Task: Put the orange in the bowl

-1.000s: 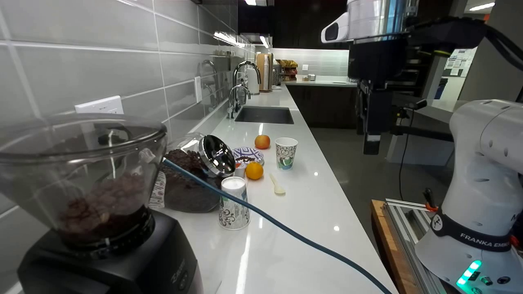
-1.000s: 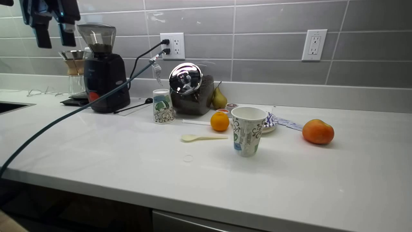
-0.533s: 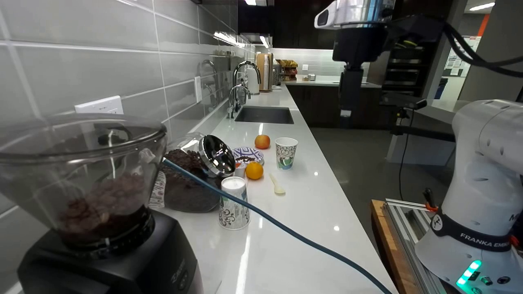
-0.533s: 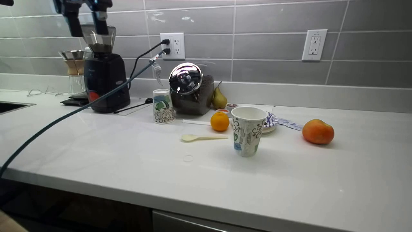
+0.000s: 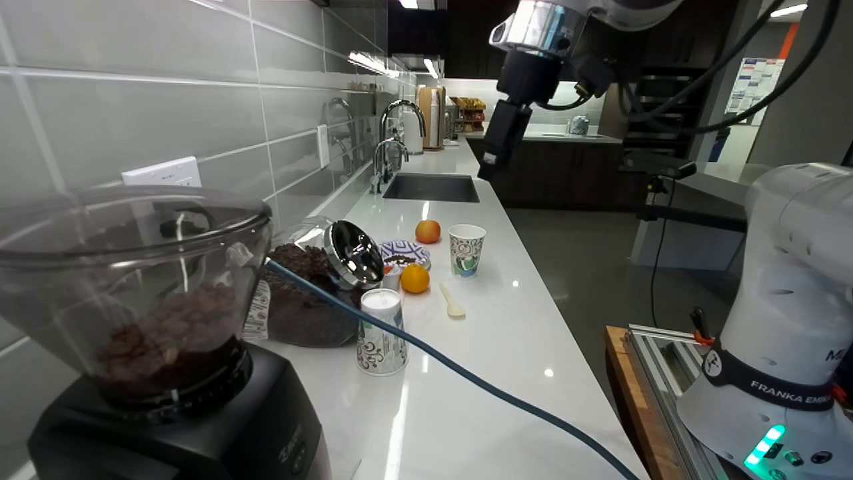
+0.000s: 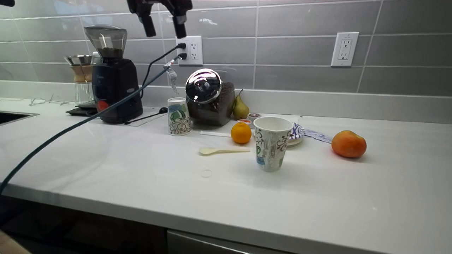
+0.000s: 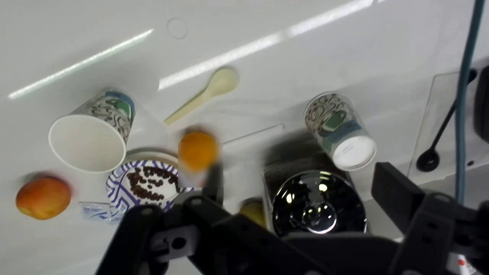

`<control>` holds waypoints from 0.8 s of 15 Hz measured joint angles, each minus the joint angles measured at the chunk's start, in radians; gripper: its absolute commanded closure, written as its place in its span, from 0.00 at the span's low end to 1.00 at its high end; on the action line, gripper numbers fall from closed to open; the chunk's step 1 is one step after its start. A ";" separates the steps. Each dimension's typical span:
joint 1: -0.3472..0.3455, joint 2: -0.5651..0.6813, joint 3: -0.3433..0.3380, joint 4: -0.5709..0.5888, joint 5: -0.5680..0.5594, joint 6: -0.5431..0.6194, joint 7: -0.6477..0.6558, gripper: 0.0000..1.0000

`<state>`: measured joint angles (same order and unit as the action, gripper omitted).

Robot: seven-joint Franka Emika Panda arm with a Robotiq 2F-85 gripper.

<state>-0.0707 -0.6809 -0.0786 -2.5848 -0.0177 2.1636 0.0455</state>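
Note:
The orange (image 6: 241,133), small, round and bright orange, rests on the white counter; it also shows in the other views (image 5: 414,279) (image 7: 198,151). The bowl (image 6: 297,131), shallow paper with a blue-and-white pattern, lies near the orange, partly behind a paper cup; it holds brown beans in the wrist view (image 7: 116,187), where a finger covers part of it. My gripper (image 6: 166,34) is open and empty, high above the counter. It is tilted in an exterior view (image 5: 488,168). In the wrist view the jaws (image 7: 300,183) frame the jar's lid, the orange lying beyond the left finger.
An upright paper cup (image 6: 271,151) stands in front of the bowl. An upside-down cup (image 6: 179,121), a chrome-lidded jar (image 6: 212,109) and a pear (image 6: 240,107) stand behind. A spoon (image 6: 219,151), a red-orange fruit (image 6: 349,144), a grinder (image 6: 116,84) and a blue cable (image 6: 70,128) are around.
My gripper has moved over the counter toward the wall side and the jar, staying open, and the hand has tilted. The orange, bowl and cups have not moved.

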 measured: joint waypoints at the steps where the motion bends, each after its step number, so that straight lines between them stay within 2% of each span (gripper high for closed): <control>1: -0.013 0.036 -0.009 -0.002 -0.007 0.068 -0.005 0.00; 4: -0.044 0.152 -0.023 -0.002 -0.008 0.223 -0.006 0.00; 8: -0.051 0.313 -0.027 0.009 -0.008 0.338 -0.006 0.00; 12: -0.051 0.455 -0.033 0.076 -0.007 0.293 -0.009 0.00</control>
<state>-0.1213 -0.2262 -0.1116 -2.5091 -0.0243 2.4567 0.0362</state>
